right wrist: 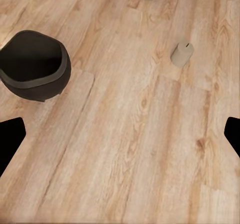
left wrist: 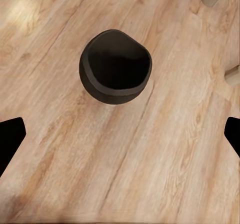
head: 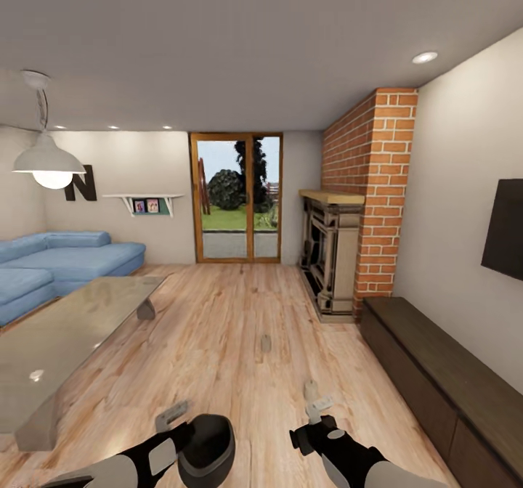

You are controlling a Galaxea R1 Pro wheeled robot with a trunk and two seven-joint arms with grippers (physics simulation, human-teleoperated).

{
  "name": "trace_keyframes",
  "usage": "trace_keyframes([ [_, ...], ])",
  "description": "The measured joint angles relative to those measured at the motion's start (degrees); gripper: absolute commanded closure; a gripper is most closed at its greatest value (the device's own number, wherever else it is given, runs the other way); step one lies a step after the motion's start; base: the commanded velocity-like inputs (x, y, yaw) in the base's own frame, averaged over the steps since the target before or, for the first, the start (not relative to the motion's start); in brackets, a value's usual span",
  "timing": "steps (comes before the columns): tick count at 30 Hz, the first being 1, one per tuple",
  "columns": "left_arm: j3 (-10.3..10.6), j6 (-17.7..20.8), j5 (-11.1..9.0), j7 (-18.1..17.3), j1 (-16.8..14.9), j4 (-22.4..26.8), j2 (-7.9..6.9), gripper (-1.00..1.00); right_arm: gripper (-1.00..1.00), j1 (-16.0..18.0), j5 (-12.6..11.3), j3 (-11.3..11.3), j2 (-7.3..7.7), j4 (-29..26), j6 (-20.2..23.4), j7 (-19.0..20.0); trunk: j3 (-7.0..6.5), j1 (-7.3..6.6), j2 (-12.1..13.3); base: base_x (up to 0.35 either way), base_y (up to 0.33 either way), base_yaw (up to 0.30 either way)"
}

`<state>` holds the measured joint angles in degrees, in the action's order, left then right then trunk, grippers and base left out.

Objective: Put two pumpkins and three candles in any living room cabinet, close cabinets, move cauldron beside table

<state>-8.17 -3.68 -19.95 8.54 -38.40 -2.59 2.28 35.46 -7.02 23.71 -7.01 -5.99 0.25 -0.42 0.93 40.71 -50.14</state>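
Observation:
The black cauldron (head: 209, 441) stands on the wood floor just ahead of me, between my two arms. In the left wrist view the cauldron (left wrist: 116, 66) lies past my open left gripper (left wrist: 120, 134), which holds nothing. My right gripper (right wrist: 120, 134) is open too, with the cauldron (right wrist: 35, 64) off to one side and a tan candle (right wrist: 182, 53) lying on the boards beyond. Two candles (head: 266, 343) (head: 311, 390) rest on the floor ahead. The glass table (head: 73, 328) is at left. The long dark cabinet (head: 436, 372) runs along the right wall, its fronts shut. The pumpkins are out of view.
A blue sofa (head: 65, 259) sits behind the table. On the right stand a fireplace (head: 330, 255) with a brick chimney (head: 370, 190), and a TV (head: 505, 230) hangs above the cabinet. Glass doors (head: 236, 197) close the far wall. Open floor runs down the middle.

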Motion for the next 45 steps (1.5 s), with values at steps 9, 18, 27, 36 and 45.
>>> trace_keyframes([
  [9, 0.08, -0.19, 0.01, -0.12, 1.71, 0.00, 0.07, -1.00, -1.00, 0.03, -0.12, -0.12, 0.65, 0.29, 0.28, 0.39, -0.70, -0.22, 0.37, 0.000, 0.000, 0.195],
  [18, -0.02, -0.07, -0.04, -0.30, 2.32, -0.01, -0.18, -1.00, -1.00, -0.01, -0.12, -0.27, 0.72, 0.24, 0.46, 0.37, -0.17, -0.31, 0.46, 0.085, 0.043, 0.176],
  [27, -0.06, -0.06, -0.10, -0.33, 2.64, -0.01, -0.70, -1.00, -1.00, -0.01, -0.12, -0.28, 0.67, 0.21, 0.54, 0.44, 0.57, -0.26, 0.42, 0.272, 0.149, 0.149],
  [36, -0.02, -0.10, -0.09, -0.40, 2.65, 0.01, -0.68, -1.00, -1.00, -0.01, -0.12, -0.22, 0.68, 0.22, 0.61, 2.04, 1.36, -0.22, 0.42, 0.116, 0.066, 0.141],
  [45, 0.00, -0.06, -0.03, -0.48, 2.64, -0.01, -0.62, -1.00, -1.00, 0.02, -0.20, -0.32, 0.75, -0.03, 3.18, 4.82, 2.16, -0.24, 0.43, 0.064, 0.184, 0.130],
])
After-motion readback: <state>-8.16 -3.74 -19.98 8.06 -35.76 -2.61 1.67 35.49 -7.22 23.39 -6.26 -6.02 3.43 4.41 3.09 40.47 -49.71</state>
